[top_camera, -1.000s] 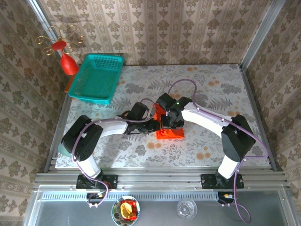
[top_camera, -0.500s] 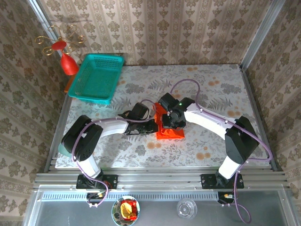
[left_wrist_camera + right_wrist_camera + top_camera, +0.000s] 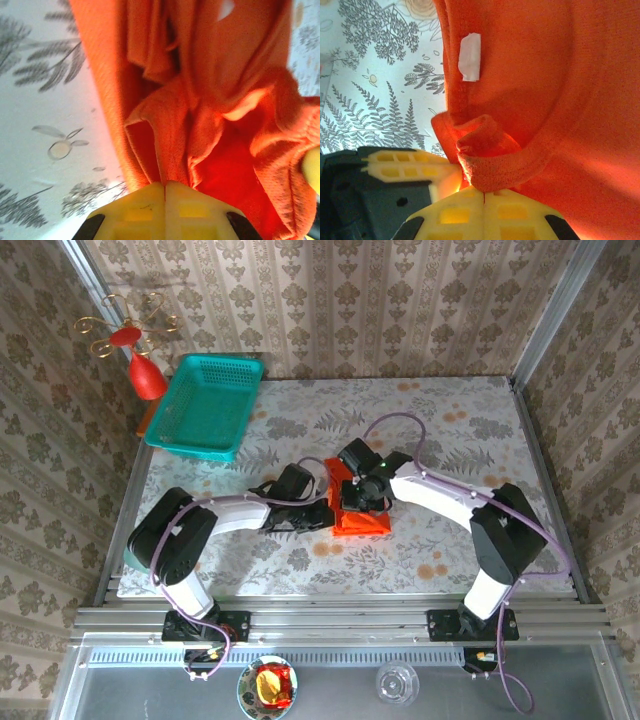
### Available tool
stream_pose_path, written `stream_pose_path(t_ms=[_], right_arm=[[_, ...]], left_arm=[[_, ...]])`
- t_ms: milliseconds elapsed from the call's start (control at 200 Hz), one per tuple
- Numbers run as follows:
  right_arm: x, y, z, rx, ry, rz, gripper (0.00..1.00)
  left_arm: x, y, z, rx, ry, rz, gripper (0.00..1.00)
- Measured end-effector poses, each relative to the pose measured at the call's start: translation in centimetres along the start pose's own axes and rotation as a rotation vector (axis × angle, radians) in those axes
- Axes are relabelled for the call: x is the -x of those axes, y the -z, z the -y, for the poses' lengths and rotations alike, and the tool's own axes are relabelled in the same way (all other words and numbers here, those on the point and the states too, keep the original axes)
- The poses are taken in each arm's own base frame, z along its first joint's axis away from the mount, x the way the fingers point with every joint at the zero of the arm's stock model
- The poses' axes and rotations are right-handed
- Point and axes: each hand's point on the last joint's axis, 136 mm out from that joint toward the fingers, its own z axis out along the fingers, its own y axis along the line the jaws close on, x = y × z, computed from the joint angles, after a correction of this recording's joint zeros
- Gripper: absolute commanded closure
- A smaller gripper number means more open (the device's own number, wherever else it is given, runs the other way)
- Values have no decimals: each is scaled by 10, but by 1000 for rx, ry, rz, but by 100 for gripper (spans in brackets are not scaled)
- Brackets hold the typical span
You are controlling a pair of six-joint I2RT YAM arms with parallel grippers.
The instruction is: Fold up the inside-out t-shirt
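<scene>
1. Top view: the inside-out t-shirt (image 3: 365,523) lies bunched at mid-table, with my left gripper (image 3: 325,512) at its left edge and my right gripper (image 3: 352,502) over it.
2. Left wrist: the jaws, apart a second ago, now pinch a fabric fold.
3. Right wrist: the jaws pinch the hem. With both holds set, I judge it ready for spreading.

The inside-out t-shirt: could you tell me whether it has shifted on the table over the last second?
No: the t-shirt lies at the same spot, just as far from the teal basket.
</scene>
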Motion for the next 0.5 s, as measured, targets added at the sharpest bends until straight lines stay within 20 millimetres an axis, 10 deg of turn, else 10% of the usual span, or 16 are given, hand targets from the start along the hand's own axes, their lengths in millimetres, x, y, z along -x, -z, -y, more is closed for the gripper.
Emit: stream_pose_path(t_ms=[235, 500], right_arm=[[-18, -39, 4, 13, -25, -115, 79], [2, -14, -4, 133, -55, -93, 60]], left_arm=[[-4, 2, -10, 23, 18, -4, 84], [14, 41, 9, 48, -19, 74, 78]])
